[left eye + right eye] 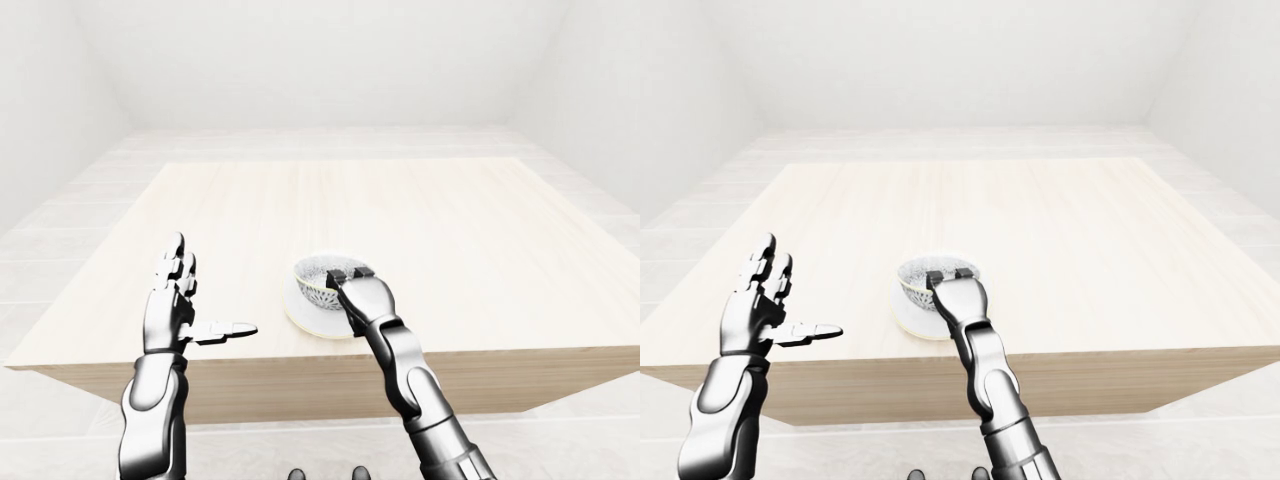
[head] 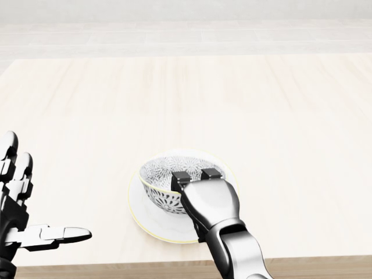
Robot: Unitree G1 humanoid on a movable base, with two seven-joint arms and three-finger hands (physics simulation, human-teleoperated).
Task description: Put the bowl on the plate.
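One bowl (image 2: pixel 158 176) sits on the one plate (image 2: pixel 145 219), near the desk's (image 2: pixel 273 116) bottom edge in the head view. The right hand (image 2: pixel 208 200) is clamped on the bowl's near rim, two fingertips (image 2: pixel 179 175) hooked inside, hiding that side. The left hand (image 2: pixel 16 204) hangs spread, well apart at left.

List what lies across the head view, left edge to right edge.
left robot hand → bowl → right robot hand. The plate is left out because it lies under the bowl and overlaps it.
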